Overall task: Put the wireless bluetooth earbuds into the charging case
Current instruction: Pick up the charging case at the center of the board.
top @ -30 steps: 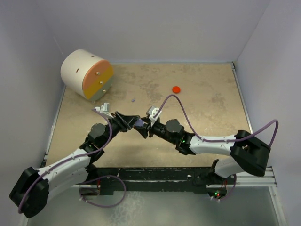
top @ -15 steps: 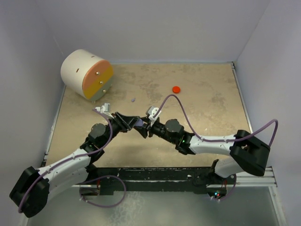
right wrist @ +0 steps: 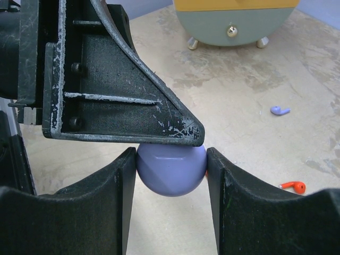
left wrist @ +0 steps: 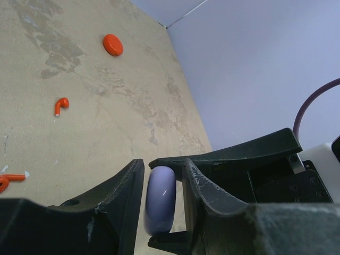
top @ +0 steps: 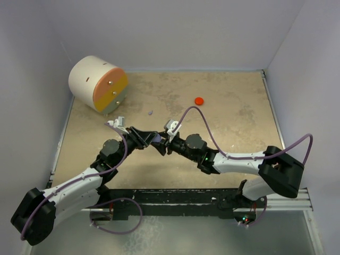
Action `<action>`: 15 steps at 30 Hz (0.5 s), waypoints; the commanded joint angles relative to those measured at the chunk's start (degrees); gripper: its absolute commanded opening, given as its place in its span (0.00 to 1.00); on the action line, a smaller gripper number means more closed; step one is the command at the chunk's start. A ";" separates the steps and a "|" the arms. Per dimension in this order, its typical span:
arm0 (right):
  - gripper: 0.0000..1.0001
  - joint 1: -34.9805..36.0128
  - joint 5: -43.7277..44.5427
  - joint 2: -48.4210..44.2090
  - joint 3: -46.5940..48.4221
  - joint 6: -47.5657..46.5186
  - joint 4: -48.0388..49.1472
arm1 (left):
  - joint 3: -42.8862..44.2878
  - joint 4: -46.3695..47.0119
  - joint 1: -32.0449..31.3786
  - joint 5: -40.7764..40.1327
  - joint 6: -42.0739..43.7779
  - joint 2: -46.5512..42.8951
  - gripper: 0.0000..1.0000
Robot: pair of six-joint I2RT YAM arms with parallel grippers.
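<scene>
Lavender case (right wrist: 171, 174) inside right end effector (right wrist: 171, 159)

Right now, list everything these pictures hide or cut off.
1. The lavender case: its top and lid seam. In the right wrist view the left gripper covers them, and in the top view the arms do.
2. Any other lavender earbud: only one shows in any view.
3. One red earbud: cut off by the left edge of the left wrist view.
</scene>
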 commanded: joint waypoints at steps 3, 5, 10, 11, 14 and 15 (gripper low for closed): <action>0.00 0.24 0.07 0.32 2.86 -0.93 2.32 | -0.23 2.00 0.24 1.09 1.38 -0.12 0.33; 0.00 0.23 0.10 0.35 2.82 -0.91 2.26 | -0.30 1.81 0.24 1.13 1.45 -0.09 0.32; 0.00 0.22 0.34 0.44 2.94 -0.97 2.14 | -0.17 1.42 0.25 1.21 1.86 -0.04 0.31; 0.00 0.24 0.34 0.52 3.00 -0.99 2.21 | -0.20 1.34 0.27 1.22 1.89 0.06 0.31; 0.00 0.20 0.34 0.62 3.20 -1.03 2.06 | -0.31 1.13 0.23 1.30 2.06 0.18 0.31; 0.00 0.23 0.27 0.66 3.17 -1.02 2.06 | -0.20 1.09 0.24 1.31 2.13 0.14 0.31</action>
